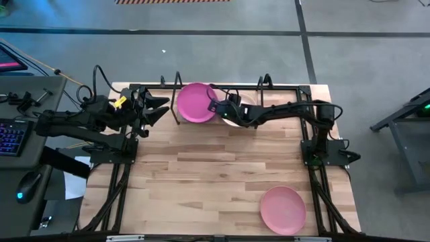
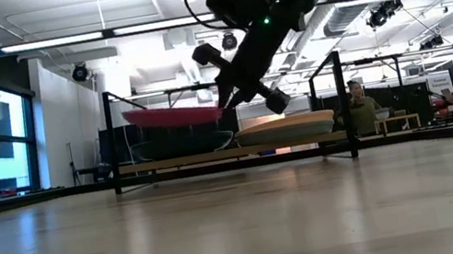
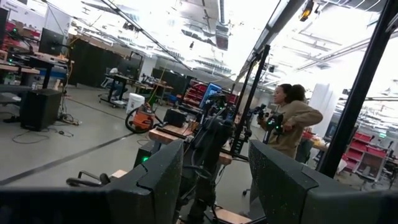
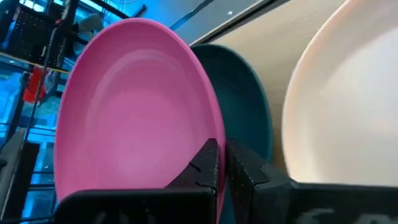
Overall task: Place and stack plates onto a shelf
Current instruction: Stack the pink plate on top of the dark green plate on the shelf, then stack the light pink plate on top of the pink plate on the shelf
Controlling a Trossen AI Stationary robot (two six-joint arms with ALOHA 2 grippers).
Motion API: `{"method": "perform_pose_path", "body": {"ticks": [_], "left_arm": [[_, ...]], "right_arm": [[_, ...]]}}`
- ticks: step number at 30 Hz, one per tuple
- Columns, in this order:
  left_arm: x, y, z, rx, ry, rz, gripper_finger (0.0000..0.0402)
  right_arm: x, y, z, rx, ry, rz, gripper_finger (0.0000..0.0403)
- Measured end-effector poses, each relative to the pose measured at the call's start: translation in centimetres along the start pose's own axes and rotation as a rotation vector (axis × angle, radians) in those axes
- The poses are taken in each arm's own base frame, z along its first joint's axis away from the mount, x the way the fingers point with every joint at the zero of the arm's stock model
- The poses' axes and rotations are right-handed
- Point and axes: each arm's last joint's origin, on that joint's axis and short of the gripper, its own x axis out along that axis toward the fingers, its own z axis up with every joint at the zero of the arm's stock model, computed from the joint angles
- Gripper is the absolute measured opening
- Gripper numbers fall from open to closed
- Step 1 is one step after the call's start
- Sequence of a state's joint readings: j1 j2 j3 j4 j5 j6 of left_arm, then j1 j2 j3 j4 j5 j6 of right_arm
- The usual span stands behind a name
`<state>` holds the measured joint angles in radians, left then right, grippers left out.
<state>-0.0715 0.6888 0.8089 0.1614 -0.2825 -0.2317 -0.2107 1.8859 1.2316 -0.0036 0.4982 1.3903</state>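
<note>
My right gripper is at the shelf along the table's far edge, shut on the magenta plate. That plate hovers over the dark green plate, which rests on the shelf board. The cream plate sits on the pale teal plate on the board to the right of it, partly under my right arm in the high view. The light pink plate lies flat on the table near its near right corner. My left gripper waits open at the shelf's left end. My right gripper pinches the magenta plate's rim on the plate's right-hand side, one finger above and one below. The fingers come from the table's right, slanting down. The plate is lifted clear, nearly level, just above the dark green plate.
Black rod uprights stand at the shelf's ends and along its back. The butcher-block tabletop in front of the shelf is bare wood. A desk with a keyboard stands off the table's left. A person is in the room behind.
</note>
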Motion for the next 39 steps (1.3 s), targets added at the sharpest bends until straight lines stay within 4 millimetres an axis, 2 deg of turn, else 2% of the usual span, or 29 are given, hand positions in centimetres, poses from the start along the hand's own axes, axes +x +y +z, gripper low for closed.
{"method": "perform_pose_path", "body": {"ticks": [4,10,14,19,22,27,33,39], "left_arm": [[0.0,0.0,0.0,0.0,0.0,0.0,0.0175],[0.0,0.0,0.0,-0.001,0.0,-0.001,0.0175],[0.0,0.0,0.0,0.001,0.005,-0.001,0.0175],[-0.1,0.0,0.0,0.002,0.01,-0.004,0.0175],[-0.2,-0.1,-0.2,0.007,0.043,-0.058,0.0175],[-0.3,-0.3,-1.5,-0.049,0.089,-0.226,0.0175],[-0.6,0.1,-5.4,-0.197,0.109,-0.262,0.0175],[-1.1,0.5,-8.4,-0.207,0.13,-0.124,0.0175]], "right_arm": [[0.3,-0.2,0.0,-0.029,0.011,-0.009,0.0022],[0.5,-0.3,0.5,-0.072,0.023,-0.012,0.0106],[-0.3,0.3,1.1,-0.197,0.063,0.025,0.0153],[-2.0,1.2,1.8,-0.282,0.101,0.064,0.0173],[-4.4,2.2,1.9,-0.438,0.195,0.136,0.0174],[-10.3,2.7,-0.3,-0.698,0.468,0.249,0.0174],[-18.8,0.9,-3.7,-0.939,0.54,0.156,0.0174],[-26.6,-2.0,-5.1,-1.055,0.494,0.101,0.0174]]}}
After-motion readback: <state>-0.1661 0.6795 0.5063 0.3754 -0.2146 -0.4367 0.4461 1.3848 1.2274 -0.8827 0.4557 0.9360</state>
